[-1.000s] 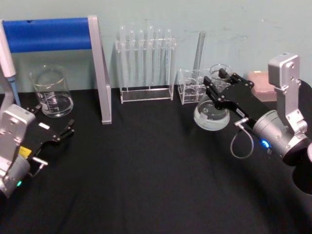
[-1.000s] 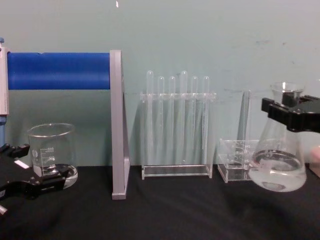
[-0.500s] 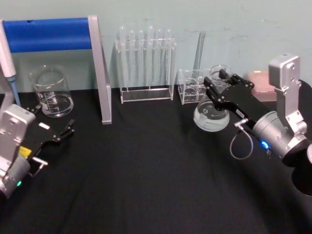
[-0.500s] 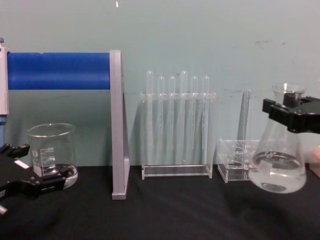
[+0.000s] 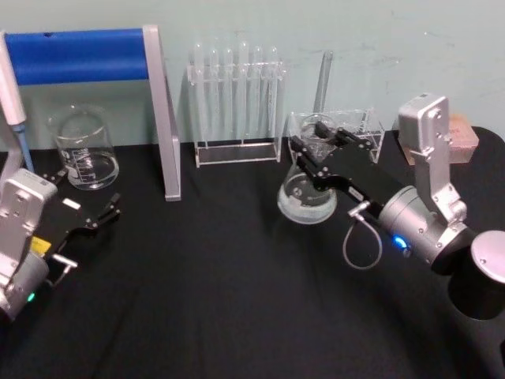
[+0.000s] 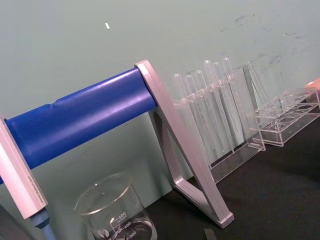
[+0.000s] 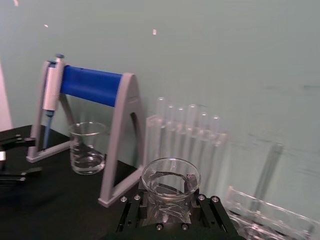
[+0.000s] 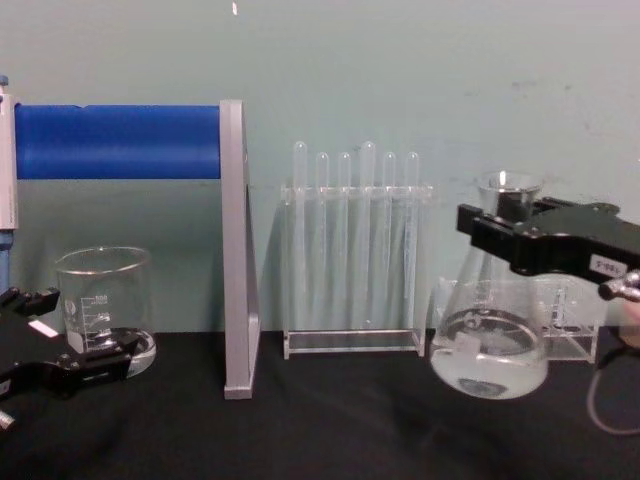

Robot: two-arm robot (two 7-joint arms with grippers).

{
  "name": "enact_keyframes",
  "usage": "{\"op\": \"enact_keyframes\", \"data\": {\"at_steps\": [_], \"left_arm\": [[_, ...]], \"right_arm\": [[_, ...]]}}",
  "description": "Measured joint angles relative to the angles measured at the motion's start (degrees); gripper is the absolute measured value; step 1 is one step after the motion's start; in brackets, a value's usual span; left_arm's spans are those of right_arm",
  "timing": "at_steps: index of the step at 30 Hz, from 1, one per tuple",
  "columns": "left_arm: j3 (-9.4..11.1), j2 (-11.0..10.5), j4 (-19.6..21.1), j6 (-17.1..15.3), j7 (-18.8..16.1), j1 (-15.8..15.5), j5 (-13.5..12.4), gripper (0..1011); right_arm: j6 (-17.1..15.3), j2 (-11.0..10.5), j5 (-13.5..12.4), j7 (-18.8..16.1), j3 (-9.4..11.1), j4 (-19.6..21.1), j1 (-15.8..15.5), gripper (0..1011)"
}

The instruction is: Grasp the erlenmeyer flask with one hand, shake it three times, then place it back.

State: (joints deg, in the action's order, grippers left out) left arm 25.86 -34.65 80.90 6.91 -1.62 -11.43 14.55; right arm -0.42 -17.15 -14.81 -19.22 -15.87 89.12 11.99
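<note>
the right hand [image 5: 316, 142] was clenched on the neck of the erlenmeyer flask [image 5: 306, 199]. the flask held a little clear liquid in its wide base and was just in front of a small clear rack [image 5: 372, 126], right of the test tube rack [image 5: 237, 150]. whether its base touched the black tabletop [image 5: 221, 276] could not be told. the left hand [image 5: 85, 193] lay parked, fingers spread, near the beaker [image 5: 83, 154].

Clear erlenmeyer flask [image 8: 490, 345]; black right gripper [image 8: 498, 222], white label; black counter [image 8: 330, 435]; blue bar [image 8: 115, 142] left of gripper.
</note>
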Motion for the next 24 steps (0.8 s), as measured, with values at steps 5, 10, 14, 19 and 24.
{"op": "enact_keyframes", "data": {"at_steps": [5, 10, 14, 19, 24], "left_arm": [[0.0, 0.0, 0.0, 0.0, 0.0, 0.0, 0.0, 1001], [0.0, 0.0, 0.0, 0.0, 0.0, 0.0, 0.0, 1001], [0.0, 0.0, 0.0, 0.0, 0.0, 0.0, 0.0, 1001], [0.0, 0.0, 0.0, 0.0, 0.0, 0.0, 0.0, 1001], [0.0, 0.0, 0.0, 0.0, 0.0, 0.0, 0.0, 1001]], "right_arm": [[0.0, 0.2, -0.4, -0.8, -1.3, 0.2, 0.2, 449], [0.0, 0.2, -0.6, -1.3, -2.2, 0.3, 0.4, 449], [0.1, 0.1, -0.9, -1.6, -2.9, 0.3, 0.6, 449], [0.1, 0.0, -1.1, -1.6, -3.3, 0.1, 0.7, 449], [0.1, -0.1, -1.4, -1.6, -3.6, -0.1, 0.7, 449]]}}
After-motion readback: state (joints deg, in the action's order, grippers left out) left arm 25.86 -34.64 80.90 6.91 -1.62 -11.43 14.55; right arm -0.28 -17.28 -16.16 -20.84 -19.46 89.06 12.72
